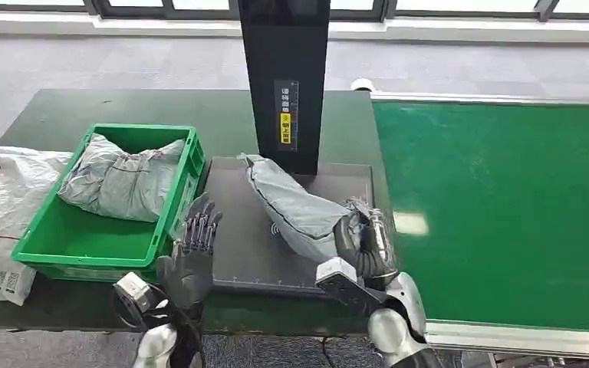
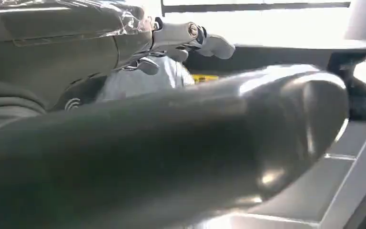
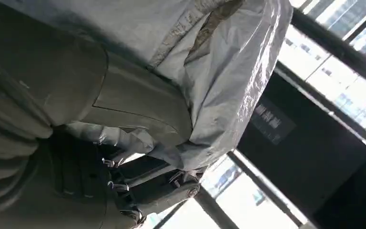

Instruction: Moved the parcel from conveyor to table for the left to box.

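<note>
Right hand [image 1: 364, 241] grips the grey parcel [image 1: 295, 207] by one end on the table [image 1: 61, 115], left hand [image 1: 192, 257] spread empty; slick bag could slip out if released unevenly.

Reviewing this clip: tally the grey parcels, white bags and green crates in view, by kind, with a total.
Grey parcels: 2, one gripped by the right hand on the dark platform, one in the crate.
White bags: 1, left of the crate.
Green crates: 1.
Total: 4
</note>
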`<control>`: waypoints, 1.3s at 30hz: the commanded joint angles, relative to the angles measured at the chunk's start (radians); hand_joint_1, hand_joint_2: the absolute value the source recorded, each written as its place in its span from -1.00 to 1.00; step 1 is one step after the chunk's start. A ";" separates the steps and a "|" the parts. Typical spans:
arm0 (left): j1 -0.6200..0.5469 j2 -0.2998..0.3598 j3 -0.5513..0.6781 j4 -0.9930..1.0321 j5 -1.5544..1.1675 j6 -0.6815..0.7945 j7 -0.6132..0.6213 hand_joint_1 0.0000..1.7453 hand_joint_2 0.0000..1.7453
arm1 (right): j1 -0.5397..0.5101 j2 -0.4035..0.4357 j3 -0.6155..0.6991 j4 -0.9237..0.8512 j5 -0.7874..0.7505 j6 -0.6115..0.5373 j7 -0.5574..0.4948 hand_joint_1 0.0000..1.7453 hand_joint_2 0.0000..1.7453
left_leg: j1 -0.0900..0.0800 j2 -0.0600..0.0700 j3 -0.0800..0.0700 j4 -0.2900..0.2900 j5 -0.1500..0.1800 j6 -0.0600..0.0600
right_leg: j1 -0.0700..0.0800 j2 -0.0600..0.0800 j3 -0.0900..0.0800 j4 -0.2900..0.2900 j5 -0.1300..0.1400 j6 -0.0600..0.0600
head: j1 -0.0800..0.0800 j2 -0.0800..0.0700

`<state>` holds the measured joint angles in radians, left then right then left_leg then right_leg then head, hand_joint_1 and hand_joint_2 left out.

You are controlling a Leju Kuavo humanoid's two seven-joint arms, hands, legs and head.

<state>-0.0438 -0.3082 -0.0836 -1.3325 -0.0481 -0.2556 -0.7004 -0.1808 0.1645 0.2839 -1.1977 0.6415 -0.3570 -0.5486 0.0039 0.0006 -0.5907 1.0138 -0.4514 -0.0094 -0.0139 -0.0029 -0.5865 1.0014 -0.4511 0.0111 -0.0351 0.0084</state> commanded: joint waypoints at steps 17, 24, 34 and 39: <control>-0.048 0.035 -0.060 0.160 -0.068 0.341 0.178 -1.00 -1.00 | -0.261 0.018 -0.030 0.626 0.316 -0.341 0.266 -1.00 1.00 | 0.000 -0.002 0.001 -0.002 0.002 -0.002 | 0.000 -0.001 0.000 -0.002 0.003 -0.001 | 0.000 0.000; -0.040 0.034 -0.064 0.141 -0.070 0.353 0.191 -1.00 -1.00 | -0.234 0.029 -0.046 0.582 0.387 -0.341 0.297 -1.00 1.00 | 0.000 -0.001 0.000 -0.002 0.003 -0.002 | 0.000 0.000 0.000 -0.002 0.003 -0.001 | 0.000 0.000; -0.029 0.035 -0.080 0.122 -0.106 0.396 0.205 -1.00 -1.00 | -0.200 0.040 -0.073 0.528 0.435 -0.341 0.294 -1.00 1.00 | 0.000 -0.001 -0.001 -0.001 0.002 -0.002 | 0.000 0.000 -0.001 -0.001 0.002 -0.001 | 0.000 0.000; 0.010 0.031 -0.099 0.061 -0.136 0.418 0.222 -1.00 -1.00 | -0.087 0.039 -0.064 0.312 0.499 -0.340 0.315 -1.00 -1.00 | 0.000 -0.001 -0.002 -0.001 0.002 -0.002 | 0.000 0.000 -0.002 -0.001 0.002 -0.001 | 0.000 0.000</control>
<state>-0.0677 -0.3052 -0.1213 -1.2318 -0.1533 0.1362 -0.5001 -0.3739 0.2060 0.2796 -0.6549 1.0792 -0.6981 -0.2548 0.0039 0.0000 -0.5929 1.0138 -0.4491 -0.0111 -0.0138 -0.0026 -0.5889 1.0014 -0.4485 0.0104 -0.0351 0.0084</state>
